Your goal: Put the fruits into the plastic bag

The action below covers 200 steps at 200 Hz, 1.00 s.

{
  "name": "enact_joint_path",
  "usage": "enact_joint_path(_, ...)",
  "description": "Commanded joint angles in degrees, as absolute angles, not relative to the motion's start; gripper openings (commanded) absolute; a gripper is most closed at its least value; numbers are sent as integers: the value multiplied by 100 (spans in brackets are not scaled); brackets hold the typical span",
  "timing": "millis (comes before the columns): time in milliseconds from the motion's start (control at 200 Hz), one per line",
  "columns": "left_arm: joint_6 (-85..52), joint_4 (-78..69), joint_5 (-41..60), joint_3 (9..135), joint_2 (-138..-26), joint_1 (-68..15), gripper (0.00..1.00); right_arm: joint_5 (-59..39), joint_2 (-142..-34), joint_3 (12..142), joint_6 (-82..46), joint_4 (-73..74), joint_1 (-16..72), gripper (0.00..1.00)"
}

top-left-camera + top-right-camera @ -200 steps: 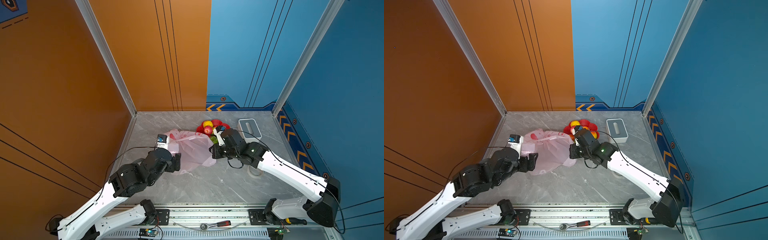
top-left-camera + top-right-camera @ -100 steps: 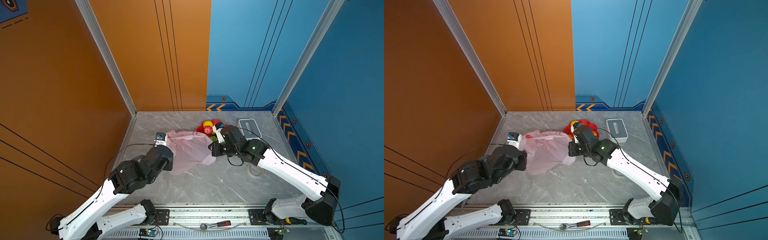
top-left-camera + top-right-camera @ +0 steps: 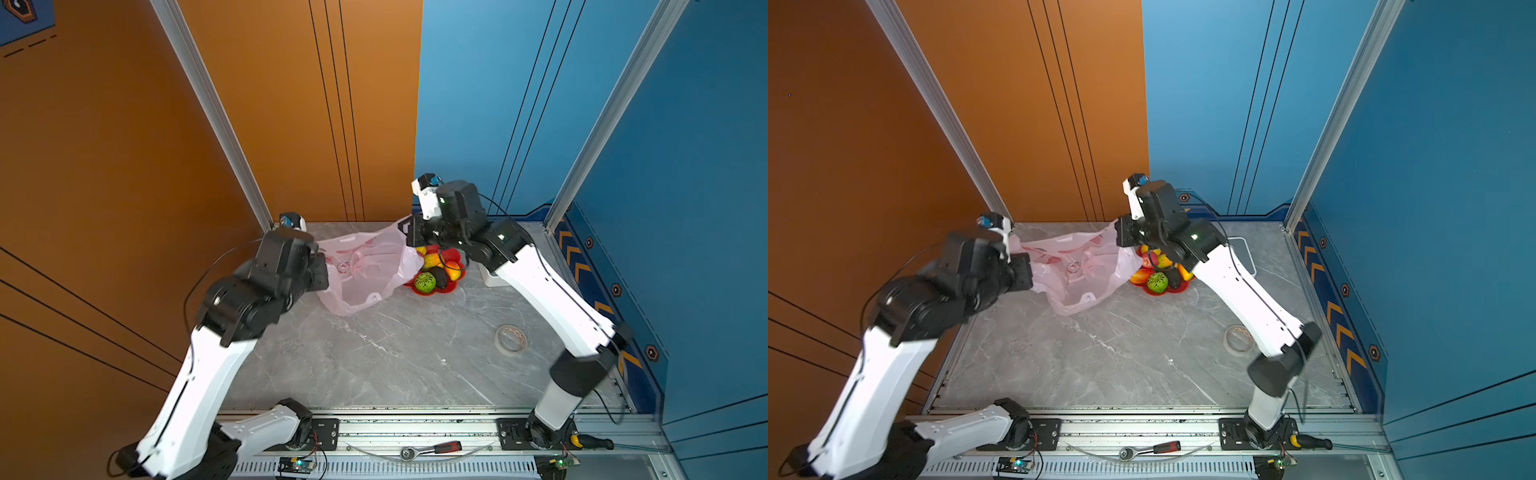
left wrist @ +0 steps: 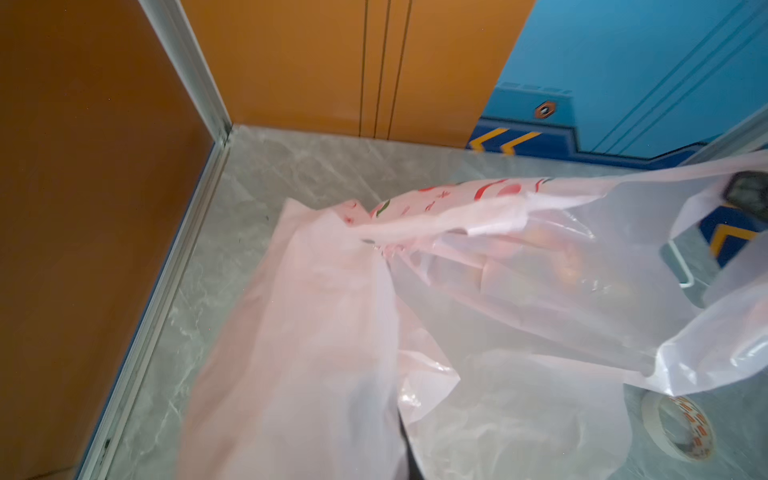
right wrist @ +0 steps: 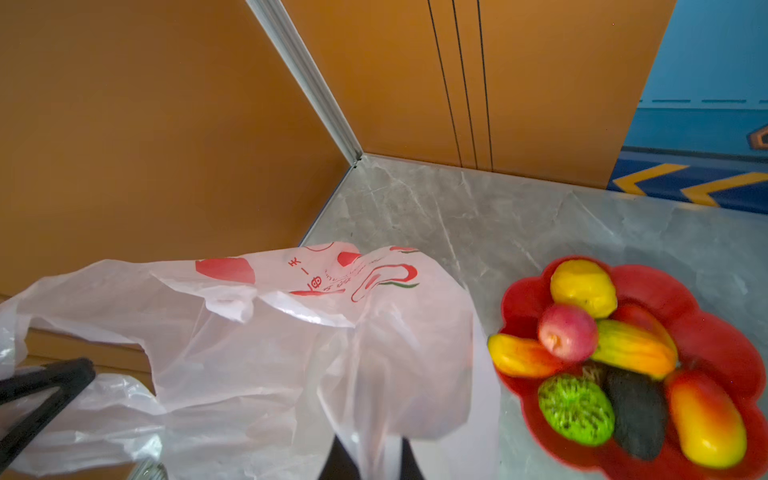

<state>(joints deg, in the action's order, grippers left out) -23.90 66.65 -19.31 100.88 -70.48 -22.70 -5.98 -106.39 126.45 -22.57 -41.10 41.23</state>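
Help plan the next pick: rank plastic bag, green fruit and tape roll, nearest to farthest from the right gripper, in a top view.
1. plastic bag: clamped in the right gripper.
2. green fruit: in the dish.
3. tape roll: front right.

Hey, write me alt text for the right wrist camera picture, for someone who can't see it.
A translucent pale pink plastic bag with red print hangs pinched in the right pincer. Beside it, on the grey marble table, a red dish holds glossy toy fruits.
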Motion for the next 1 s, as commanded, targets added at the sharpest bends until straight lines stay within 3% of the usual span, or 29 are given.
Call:
enact_joint_path(0, -1649, 6534, -1036, 11042, -7973, -1688, 0, -148, -11548, 14245, -1331, -4130, 4102, 0)
enact_joint_path(130, -1152, 6564, -1667, 13111, -8352, -2292, 0, 206, -11603, 15209, -778, -3101, 4280, 0)
enact_joint_path(260, 432, 6154, -3719, 14677, -8371, -4653, 0, 249, -10514, 14368, -364, -1560, 4583, 0)
enact_joint_path(325, 1133, 5510, -4464, 14297, -8037, -5752, 0, 142, -9767, 13308, -332, -620, 4673, 0)
enact_joint_path(441, 1793, 3850, -5091, 11507, -6864, -6575, 0, 197, -8647, 10868, -378, 830, 4688, 0)
enact_joint_path(541, 778, 3462, -5463, 8695, -5739, -6062, 0, 338, -8447, 9033, -1088, 364, 4316, 0)
enact_joint_path(626, -1068, 4108, -4029, 6820, -4921, -4529, 0, -302, -8727, 7641, -2142, 213, 3721, 0)
enact_joint_path(706, -1954, 4095, -2596, 5392, -4195, -3244, 0, -658, -8712, 6483, -2703, 784, 3682, 0)
enact_joint_path(801, -2346, 4078, -1751, 5017, -3654, -2605, 0, -534, -8597, 6063, -2689, 1026, 3940, 0)
enact_joint_path(996, -2259, 4305, -1367, 5524, -3955, -2539, 0, -702, -8662, 6609, -2619, 528, 3953, 0)
